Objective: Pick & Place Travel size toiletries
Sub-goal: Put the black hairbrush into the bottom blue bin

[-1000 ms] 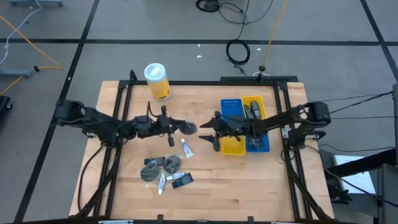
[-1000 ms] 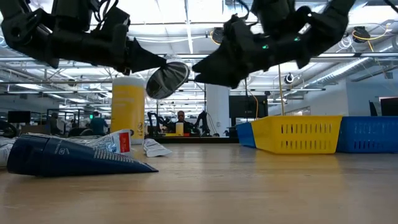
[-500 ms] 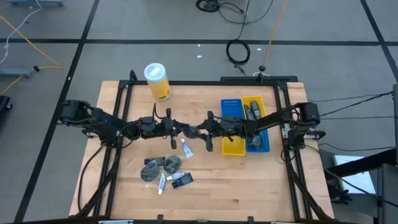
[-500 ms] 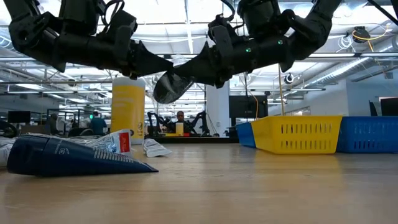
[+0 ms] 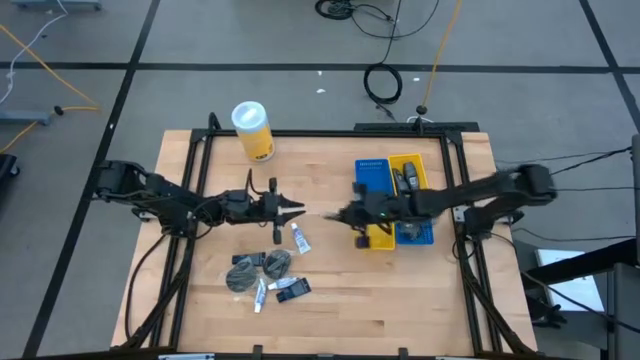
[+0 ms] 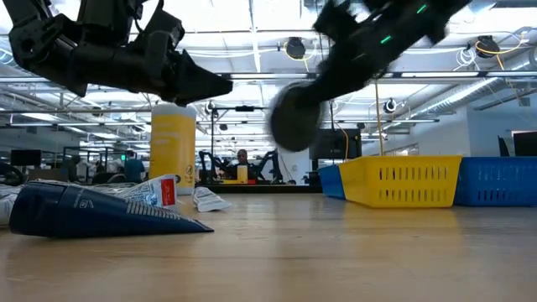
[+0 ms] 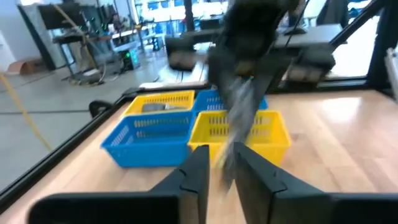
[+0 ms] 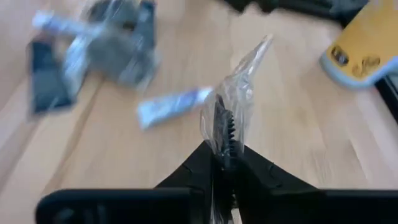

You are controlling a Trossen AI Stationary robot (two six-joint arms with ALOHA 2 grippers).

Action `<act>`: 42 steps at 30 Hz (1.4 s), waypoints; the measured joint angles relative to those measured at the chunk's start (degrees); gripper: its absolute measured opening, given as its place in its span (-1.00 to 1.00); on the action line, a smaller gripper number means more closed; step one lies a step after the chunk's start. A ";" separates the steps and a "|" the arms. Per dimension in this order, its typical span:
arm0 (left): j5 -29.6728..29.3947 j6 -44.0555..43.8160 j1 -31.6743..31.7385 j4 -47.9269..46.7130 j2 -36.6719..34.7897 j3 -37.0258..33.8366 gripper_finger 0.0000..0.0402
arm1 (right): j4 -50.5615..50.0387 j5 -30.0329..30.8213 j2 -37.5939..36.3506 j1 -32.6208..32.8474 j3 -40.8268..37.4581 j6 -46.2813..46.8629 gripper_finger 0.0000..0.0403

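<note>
A grey round flat pouch (image 6: pixel 294 117) hangs in the air over the table's middle, with my right gripper (image 5: pixel 332 215) shut on it. My left gripper (image 5: pixel 298 210) stands just to its left, slightly open, with nothing between its fingers (image 7: pixel 198 171). On the wood below lie two more grey pouches (image 5: pixel 245 272), three thin white tubes (image 5: pixel 299 238) and two dark items (image 5: pixel 292 290). The blue-and-yellow tray (image 5: pixel 372 170) stands to the right of the middle. My right gripper pinches the pouch's clear plastic rim (image 8: pixel 225 134) between its two fingers (image 8: pixel 202 158). The fingers come from the table's right, slanting a little downward. The pouch sticks out past the fingertips, edge-on to them, lifted well clear of the table.
A tall yellow canister with a white lid (image 5: pixel 253 130) stands at the far left of the table. A smooth dark-blue tube lies near the low camera. Black frame rails run along the table's sides.
My right gripper has come toward the left gripper, shut on the pouch that the left held up, and drawn back toward the tray with it. My left gripper has let go of the pouch and stayed over the table's middle.
</note>
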 joint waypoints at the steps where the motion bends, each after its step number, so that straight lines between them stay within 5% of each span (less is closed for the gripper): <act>1: -0.36 0.06 0.00 -0.55 0.00 0.02 -0.57 | -5.02 0.83 -2.92 0.89 0.00 -0.04 -0.84; 9: -2.89 0.26 0.04 -3.72 0.02 -0.02 -0.41 | -46.02 12.32 -26.67 8.09 0.00 13.99 -0.86; 15: -2.89 0.25 0.19 -3.67 0.02 -0.02 -0.40 | -63.40 20.59 -34.87 12.18 -1.36 26.25 -0.85; 20: -2.89 -0.18 0.97 -3.68 0.02 -0.02 -0.40 | -61.44 21.90 -35.17 12.54 -6.74 24.88 -0.86; 42: -2.89 -0.57 1.22 -3.70 0.00 -0.02 -0.40 | -58.91 22.55 -16.48 11.64 -6.29 22.54 -0.73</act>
